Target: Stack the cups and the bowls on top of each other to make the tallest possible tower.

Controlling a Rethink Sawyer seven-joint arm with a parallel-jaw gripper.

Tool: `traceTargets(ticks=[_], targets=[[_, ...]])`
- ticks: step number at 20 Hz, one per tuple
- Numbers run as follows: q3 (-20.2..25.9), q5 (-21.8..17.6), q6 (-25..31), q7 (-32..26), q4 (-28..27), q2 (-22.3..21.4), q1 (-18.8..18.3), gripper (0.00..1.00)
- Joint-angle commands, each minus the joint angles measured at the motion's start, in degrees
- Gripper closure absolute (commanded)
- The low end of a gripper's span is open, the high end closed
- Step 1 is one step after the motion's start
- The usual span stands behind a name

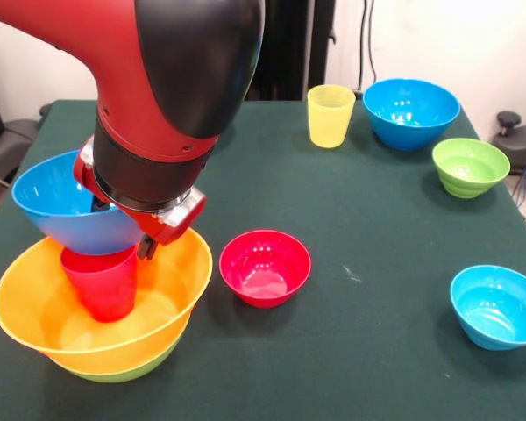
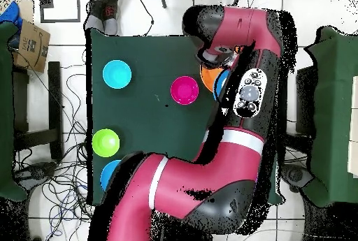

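Blue bowl [image 1: 66, 203] tilted over red cup [image 1: 101, 281], orange bowl [image 1: 105, 303] near table edge [image 1: 0, 237]

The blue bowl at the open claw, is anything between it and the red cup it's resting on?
Nothing visible is in the way. The blue bowl rests tilted at the open claw, right on the red cup standing in the orange bowl. The red bowl sits apart, off to the side.

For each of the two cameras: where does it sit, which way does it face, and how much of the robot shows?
Front view: across the table, facing the robot; arm and end effector over the orange bowl.
Overhead view: above, looking straight down, base cut off at bottom; most of the arm shows.
Shared: red bowl, ribbed green bowl, small blue bowl.
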Motion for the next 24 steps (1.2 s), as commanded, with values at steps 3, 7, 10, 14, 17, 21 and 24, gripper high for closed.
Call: traceTargets(ticks=[3, 7, 10, 14, 17, 21, 24], targets=[[4.7, -0.6, 1.4, -7.6, 0.9, 0.7, 0.2, 0.00], [4.5, -0.7, 2.4, -8.3, -0.1, 0.9, 0.0, 0.00], [3.4, -1.0, 6.5, -10.0, -3.6, 1.2, -0.2, 0.00], [1.5, -1.0, 13.7, -12.1, -10.2, 2.3, -0.5, 0.00], [-0.2, -0.6, 18.5, -13.6, -14.8, 3.1, -0.8, 0.00], [-2.7, 0.4, 23.5, -15.2, -19.8, 4.1, -1.3, 0.00], [-4.5, 1.5, 25.6, -15.8, -22.1, 4.7, -1.5, 0.00]])
